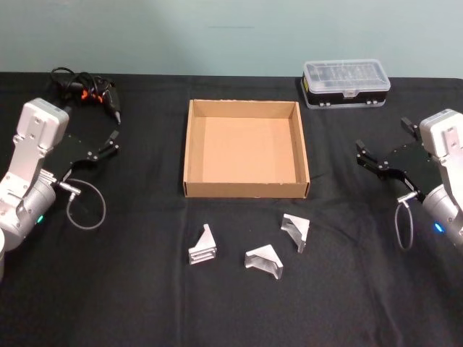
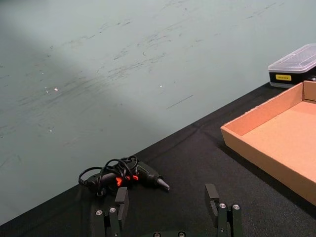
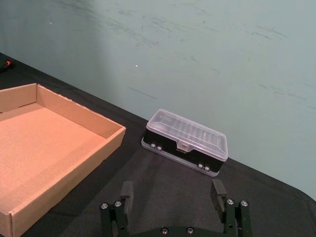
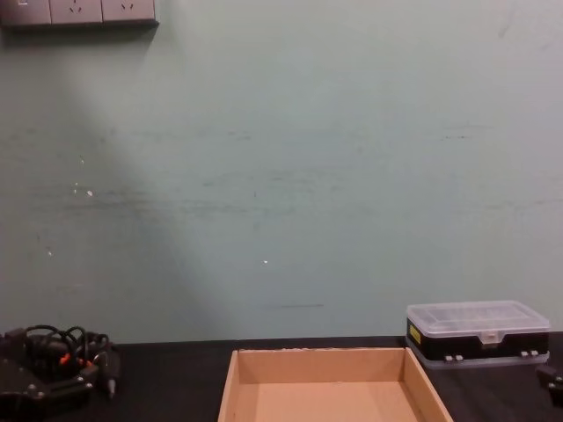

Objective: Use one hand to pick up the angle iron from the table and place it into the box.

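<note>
Head view: left gripper (image 1: pixel 111 143) and right gripper (image 1: pixel 383 141), jaws apart, flank the box (image 1: pixel 246 189); nearest angle iron (image 1: pixel 296 231) lies on tabletop (image 1: pixel 108 289) inboard of right jaws, robot-ward; descend vert., pinch one flange sq.

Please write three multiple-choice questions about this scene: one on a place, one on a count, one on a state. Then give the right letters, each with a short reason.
1. Where do the angle irons lie?
A. inside the box
B. on the table, nearer the robot than the box
C. stacked on top of each other

2. How many angle irons are there?
A. two
B. three
C. five

3. In what state are the left claw and the right claw?
A. both open, holding nothing
B. both shut
C. one shut on an iron

Answers:
1 B: all of them rest apart on the black top, in front of the box's near wall.
2 B: the head view shows three.
3 A: each wrist view shows the fingers wide apart with nothing between them.
</note>
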Available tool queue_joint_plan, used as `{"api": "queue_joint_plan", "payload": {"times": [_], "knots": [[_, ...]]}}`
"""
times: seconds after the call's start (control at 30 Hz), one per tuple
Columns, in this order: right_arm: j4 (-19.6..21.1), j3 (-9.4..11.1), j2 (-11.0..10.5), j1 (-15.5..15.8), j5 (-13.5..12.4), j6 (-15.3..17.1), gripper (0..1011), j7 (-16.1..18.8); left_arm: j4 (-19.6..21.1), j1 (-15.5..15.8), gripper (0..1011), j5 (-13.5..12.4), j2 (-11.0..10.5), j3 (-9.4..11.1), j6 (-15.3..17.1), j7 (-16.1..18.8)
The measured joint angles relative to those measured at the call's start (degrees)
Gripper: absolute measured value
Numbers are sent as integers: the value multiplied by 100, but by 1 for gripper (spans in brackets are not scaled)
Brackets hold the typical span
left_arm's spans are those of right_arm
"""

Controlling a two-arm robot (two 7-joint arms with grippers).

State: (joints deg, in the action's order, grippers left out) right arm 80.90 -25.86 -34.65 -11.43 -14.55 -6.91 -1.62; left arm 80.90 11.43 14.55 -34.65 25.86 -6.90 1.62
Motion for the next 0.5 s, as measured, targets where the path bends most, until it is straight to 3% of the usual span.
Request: {"api": "queue_joint_plan", "payload": {"times": [0.5], "knots": [[0, 0, 0, 0, 0, 0, 1000, 0, 0, 0, 1011, 0, 0, 0, 0, 0]]}}
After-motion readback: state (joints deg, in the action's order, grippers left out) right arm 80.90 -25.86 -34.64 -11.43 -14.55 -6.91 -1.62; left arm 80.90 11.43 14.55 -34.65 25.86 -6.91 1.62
